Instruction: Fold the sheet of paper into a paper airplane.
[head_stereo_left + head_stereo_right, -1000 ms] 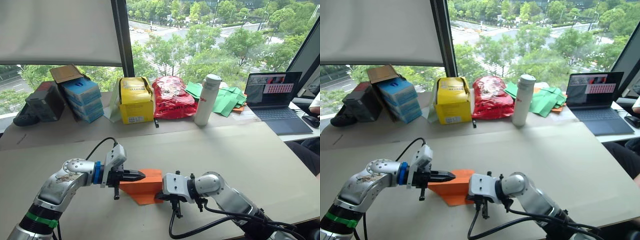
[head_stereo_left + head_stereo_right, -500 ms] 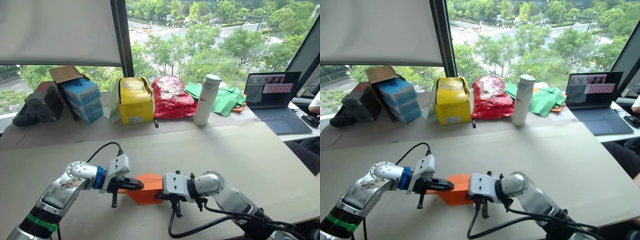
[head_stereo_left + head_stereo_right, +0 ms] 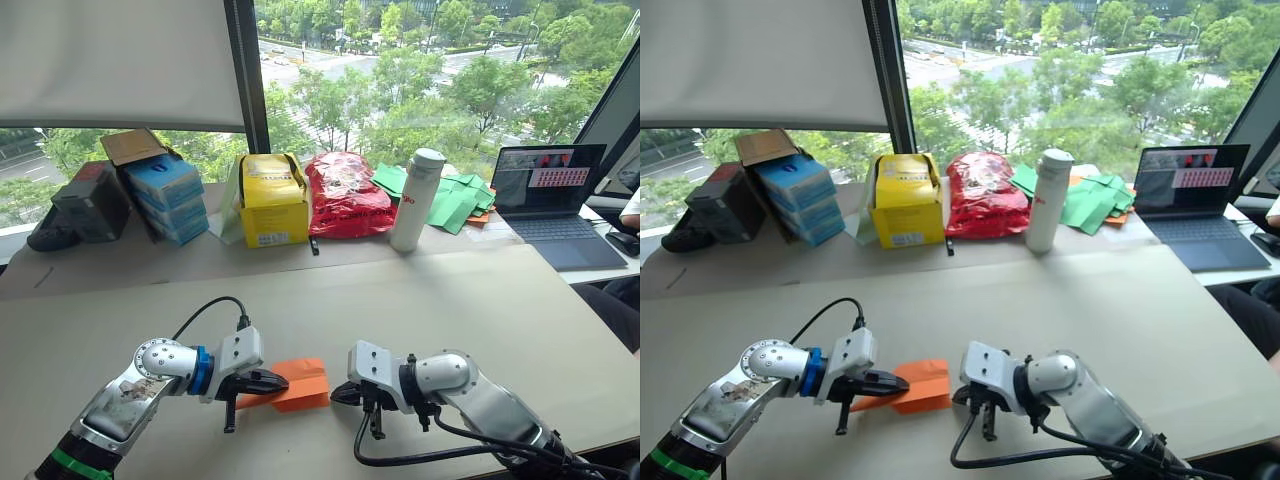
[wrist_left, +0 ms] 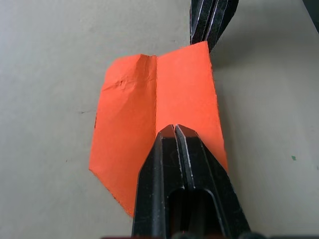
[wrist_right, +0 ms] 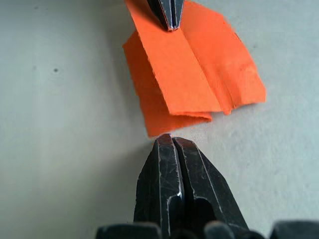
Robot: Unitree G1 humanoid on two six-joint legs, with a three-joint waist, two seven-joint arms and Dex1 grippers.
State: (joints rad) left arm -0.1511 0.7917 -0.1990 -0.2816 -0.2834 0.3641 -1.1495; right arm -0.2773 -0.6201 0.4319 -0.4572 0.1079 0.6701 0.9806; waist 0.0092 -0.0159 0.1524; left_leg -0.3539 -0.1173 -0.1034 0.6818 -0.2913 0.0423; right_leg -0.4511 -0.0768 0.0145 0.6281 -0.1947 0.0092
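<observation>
The sheet of paper (image 3: 308, 383) is bright orange and lies folded flat with a centre crease near the table's front edge (image 4: 144, 99). My left gripper (image 3: 283, 381) is shut, and its tips rest on top of the paper near the crease (image 4: 174, 128). My right gripper (image 3: 337, 394) is shut too. It sits just off the paper's right edge with a small gap to it (image 5: 167, 137). The right wrist view also has the left gripper's tips on the orange paper (image 5: 199, 79).
Along the window at the back stand blue boxes (image 3: 160, 195), a yellow box (image 3: 270, 200), a red plastic bag (image 3: 345, 195), a white bottle (image 3: 410, 200) and green paper sheets (image 3: 450, 198). A laptop (image 3: 548, 195) sits at the far right. Tan table (image 3: 480, 300) stretches behind the paper.
My right gripper has pulled back to the right, off the paper. My left gripper has come down and forward onto the paper, which now lies flatter.
</observation>
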